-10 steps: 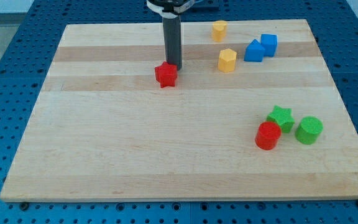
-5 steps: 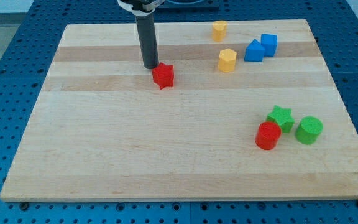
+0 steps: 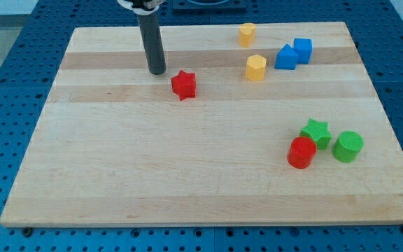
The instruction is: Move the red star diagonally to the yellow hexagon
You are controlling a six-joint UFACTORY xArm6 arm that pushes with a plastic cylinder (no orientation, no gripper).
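The red star (image 3: 183,85) lies on the wooden board, left of centre near the view's top. The yellow hexagon (image 3: 256,68) sits to its right and slightly higher. My tip (image 3: 157,72) rests on the board just left of and above the red star, with a small gap between them. The rod rises straight up out of the view's top.
A second yellow block (image 3: 247,33) stands near the top edge. A blue triangular block (image 3: 285,57) and a blue cube (image 3: 303,50) sit right of the hexagon. A green star (image 3: 316,132), a red cylinder (image 3: 301,152) and a green cylinder (image 3: 348,146) cluster at lower right.
My tip has moved left, from above-right of the red star to its upper left. The red star shifted slightly left.
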